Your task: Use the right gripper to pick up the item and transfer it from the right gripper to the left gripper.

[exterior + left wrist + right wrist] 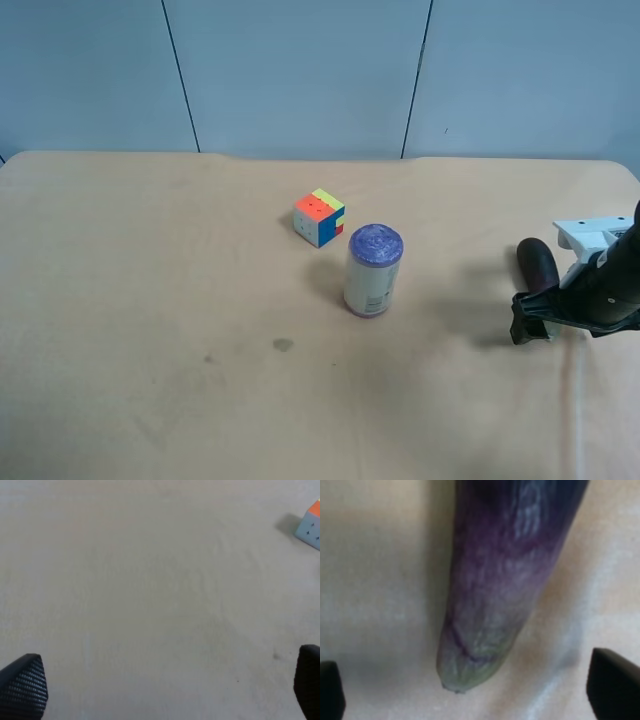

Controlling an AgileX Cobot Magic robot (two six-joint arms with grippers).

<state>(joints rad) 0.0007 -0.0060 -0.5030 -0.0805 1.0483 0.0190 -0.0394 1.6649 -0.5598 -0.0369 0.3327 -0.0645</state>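
My right gripper (472, 690) is open, fingertips wide either side of the eggplant (505, 570), neither touching it. The eggplant lies on the table (150, 300), well apart from the can (372, 270), opposite the cube (320, 217). My left gripper (160, 690) hangs open, empty.

right claw (472, 687): only two dark fingertips show, cut off by the wrist picture's edge
eggplant (538, 264): partly hidden behind the right claw in the high view; blurred and cropped in the wrist view
left claw (165, 682): fingertips only, cropped
puzzle cube (311, 524): cropped in the left wrist view
can (372, 272): label unreadable
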